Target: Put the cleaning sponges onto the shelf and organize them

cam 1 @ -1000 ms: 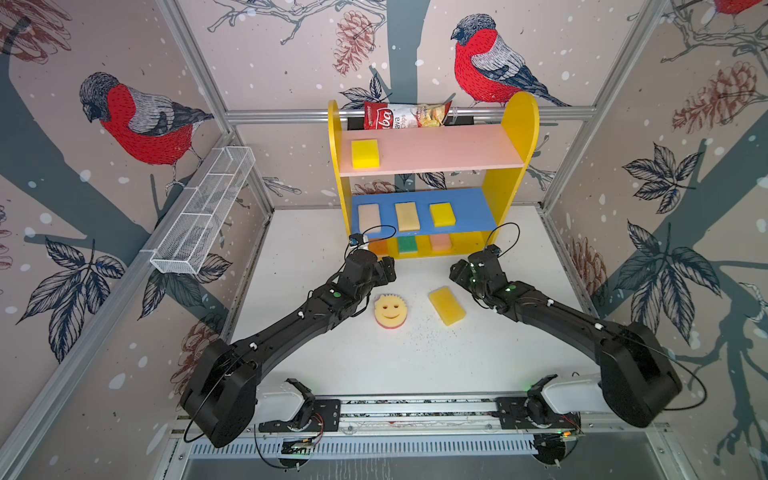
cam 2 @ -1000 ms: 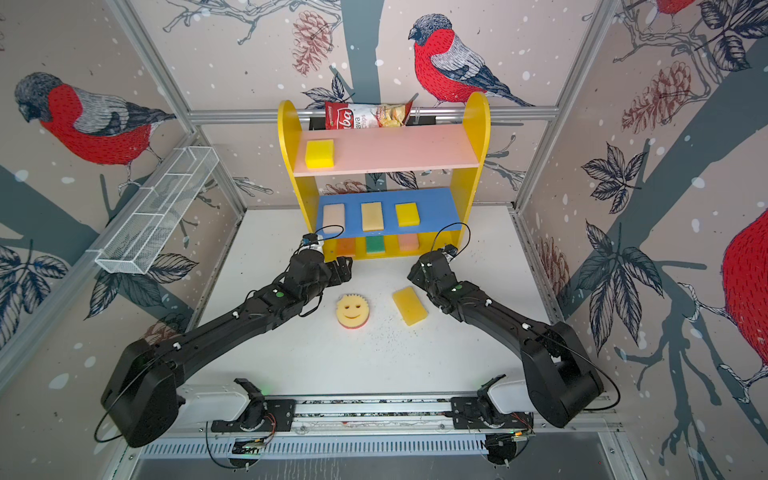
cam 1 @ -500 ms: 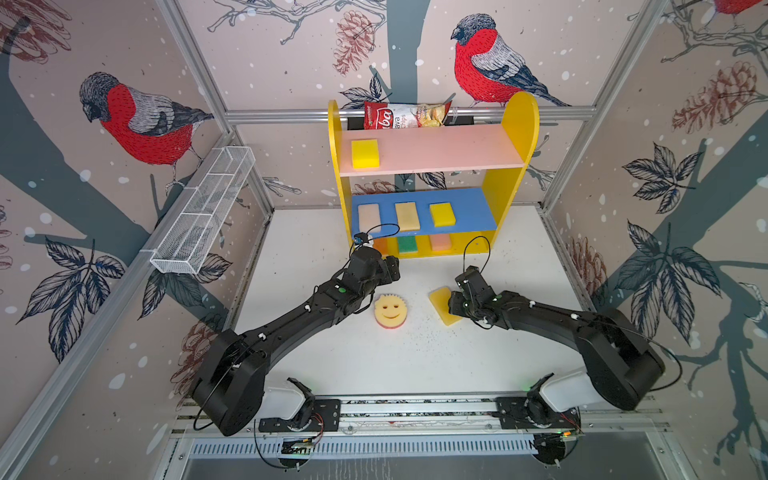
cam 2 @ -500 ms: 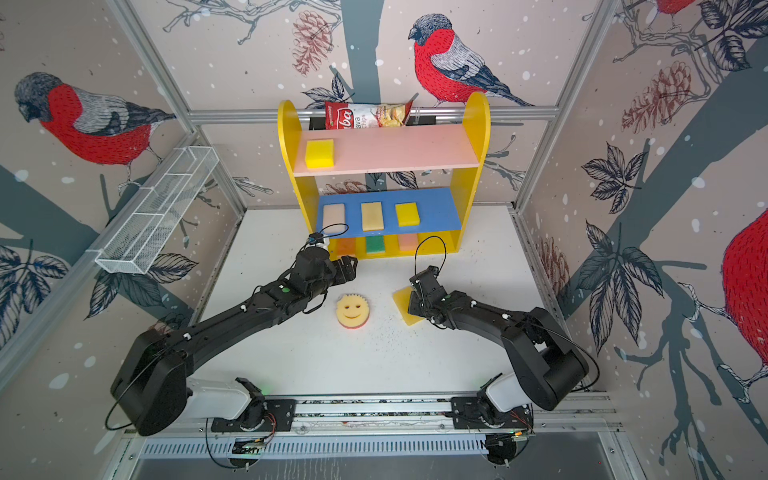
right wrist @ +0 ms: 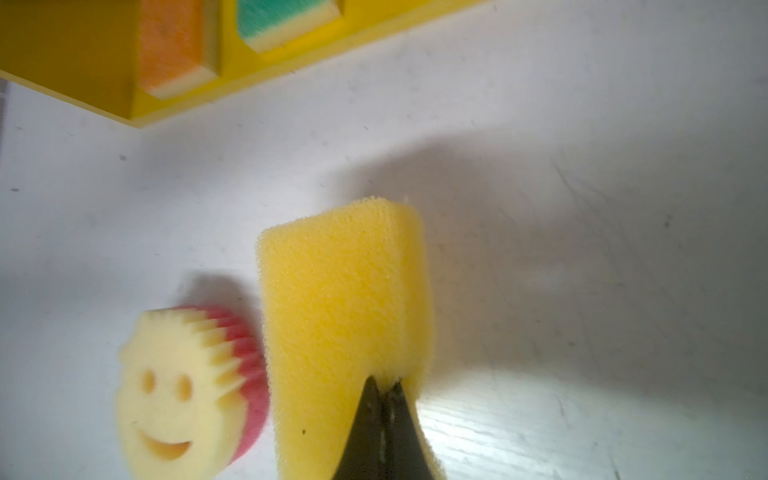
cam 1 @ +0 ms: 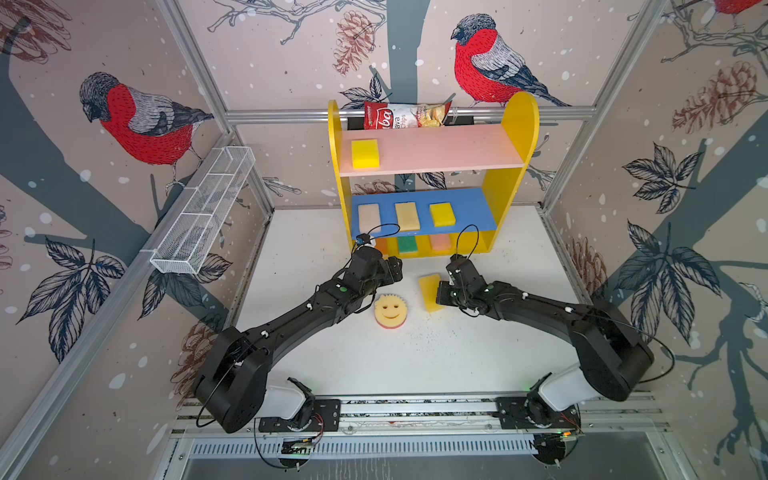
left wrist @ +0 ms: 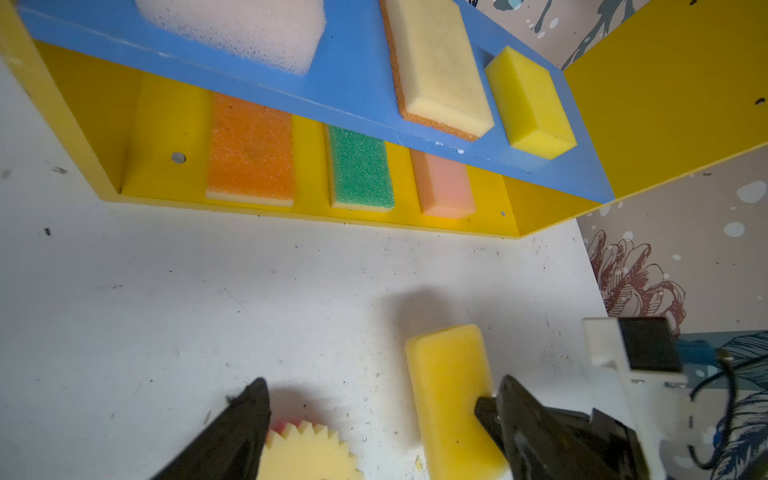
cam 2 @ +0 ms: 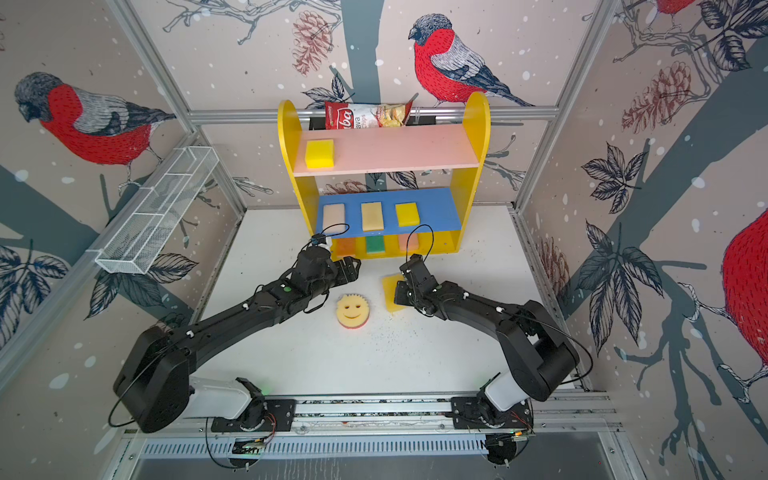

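- Yellow foam with a grin — the smiley sponge lies flat on the white table between the arms
- right gripper just beside it, jaws squeezed together on the edge of the yellow sponge
- left gripper spread apart, empty, over the table
- shelf behind: orange sponge, green sponge, salmon sponge on its base
- blue board holds cream sponge, pale sponge, small yellow block
- pink board carries one square yellow sponge — chips bag behind

The left arm and right arm are matte black, with white bases, looping black cables and tapered jaws.
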Robot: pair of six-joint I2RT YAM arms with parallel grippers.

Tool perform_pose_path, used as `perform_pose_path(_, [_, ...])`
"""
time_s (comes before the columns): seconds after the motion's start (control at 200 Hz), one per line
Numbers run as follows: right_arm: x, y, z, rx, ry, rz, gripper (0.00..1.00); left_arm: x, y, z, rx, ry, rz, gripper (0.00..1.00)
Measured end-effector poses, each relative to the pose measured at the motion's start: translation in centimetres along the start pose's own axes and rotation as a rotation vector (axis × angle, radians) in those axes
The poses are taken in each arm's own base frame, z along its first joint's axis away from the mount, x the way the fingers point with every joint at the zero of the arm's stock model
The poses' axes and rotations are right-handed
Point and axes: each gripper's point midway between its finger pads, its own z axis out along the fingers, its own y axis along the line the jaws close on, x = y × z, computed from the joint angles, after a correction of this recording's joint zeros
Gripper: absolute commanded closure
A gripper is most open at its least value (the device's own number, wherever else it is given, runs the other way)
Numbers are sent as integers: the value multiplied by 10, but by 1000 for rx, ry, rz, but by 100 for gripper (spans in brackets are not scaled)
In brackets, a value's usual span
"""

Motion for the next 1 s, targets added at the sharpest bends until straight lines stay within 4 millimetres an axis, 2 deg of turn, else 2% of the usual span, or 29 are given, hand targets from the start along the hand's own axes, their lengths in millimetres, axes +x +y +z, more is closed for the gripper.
perform_pose_path(0.225, [-38, 40, -33, -136, -93, -7, 96, 1, -9, 5, 39, 16, -10, 12])
perform_pose_path(0.35, [-49, 57, -45, -200, -110, -14, 96, -8, -28, 3, 113, -1, -27, 13])
perform_pose_path(0.45, [-55, 69, -55, -245, -119, -26, 96, -14, -44, 1, 192, -13, -33, 19])
perform_pose_path(0.535, [-60, 80, -62, -293, -132, -33, 96, -18, -57, -2, 252, -19, -49, 30])
perform_pose_path(0.63, [-64, 92, -70, -355, -143, -43, 96, -22, -68, -6, 313, -26, -50, 52])
perform_pose_path(0.74, [-67, 103, -75, -411, -150, -51, 96, -26, -77, -9, 356, -37, -49, 65])
perform_pose_path(0.861, [-68, 109, -79, -446, -151, -50, 96, -32, -83, -14, 382, -57, -59, 84])
perform_pose_path(0.916, [-69, 111, -80, -458, -153, -38, 91, -34, -85, -16, 389, -66, -59, 89])
perform_pose_path(1.001, [-72, 113, -84, -470, -165, -38, 77, -37, -86, -18, 394, -75, -59, 93])
